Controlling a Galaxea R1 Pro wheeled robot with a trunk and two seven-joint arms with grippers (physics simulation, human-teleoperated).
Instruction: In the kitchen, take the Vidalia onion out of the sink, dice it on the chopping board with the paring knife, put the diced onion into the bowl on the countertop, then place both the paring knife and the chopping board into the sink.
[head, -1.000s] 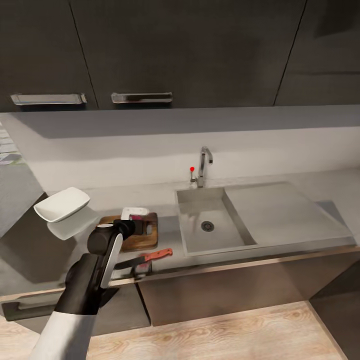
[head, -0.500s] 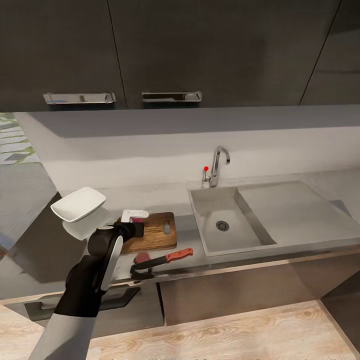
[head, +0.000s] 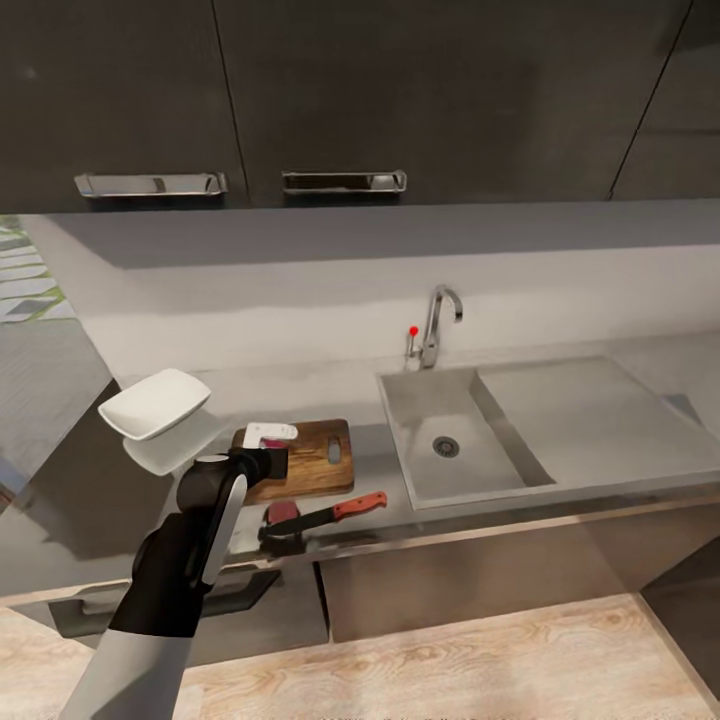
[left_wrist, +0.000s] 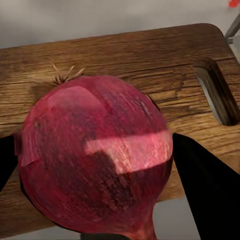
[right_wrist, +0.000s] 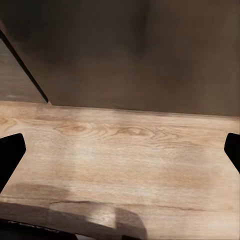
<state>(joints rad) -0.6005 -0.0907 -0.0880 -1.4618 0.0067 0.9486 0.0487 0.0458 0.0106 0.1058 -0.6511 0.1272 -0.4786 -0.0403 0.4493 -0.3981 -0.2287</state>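
Chopping board (head: 305, 460) flat on countertop (head: 60, 540), left of sink (head: 440, 445). Paring knife (head: 325, 515) before board, near counter's front edge. Bowl (head: 155, 403) left of and behind board. Tap (head: 437, 325) behind basin; drainboard (head: 590, 415) to its right. Onion (left_wrist: 95, 160) between left gripper (left_wrist: 95, 170) fingers, over board's near edge. Wooden floor (right_wrist: 125, 155) beneath right gripper (right_wrist: 120, 150).

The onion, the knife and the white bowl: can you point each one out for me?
Onion (left_wrist: 95, 160): left wrist view, middle of its purple skin, between the gripper's fingers.
Paring knife (head: 358, 505): head view, on its red handle.
Bowl (head: 152, 404): head view, on its white inside.
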